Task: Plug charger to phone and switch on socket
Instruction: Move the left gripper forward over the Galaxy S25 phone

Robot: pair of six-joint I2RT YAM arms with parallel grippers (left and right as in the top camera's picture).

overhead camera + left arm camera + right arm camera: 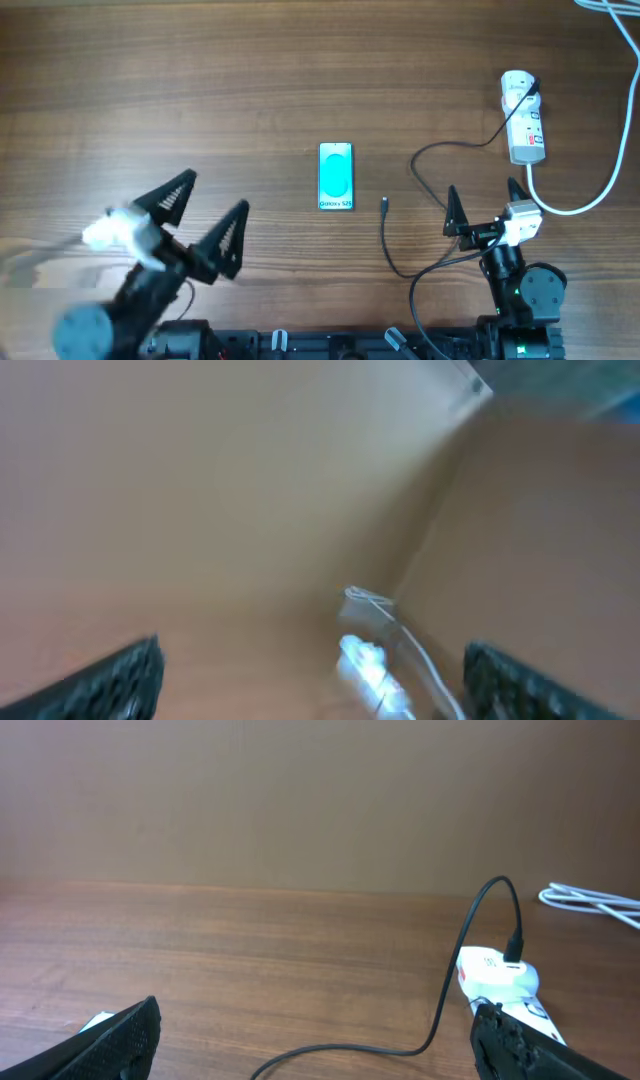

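Toward the near edge, the charger tip [385,205] lies between phone [336,177] and wide right claw [483,192], far from the wide left claw [216,190].

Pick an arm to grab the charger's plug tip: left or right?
Right, probably. The charger plug tip lies just right of the phone, nearer the open right tool. The left tool sits farther off, on the phone's other side.

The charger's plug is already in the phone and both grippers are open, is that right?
No. The overhead view shows the plug lying on the table right of the phone, apart from it. The left gripper and right gripper are open.
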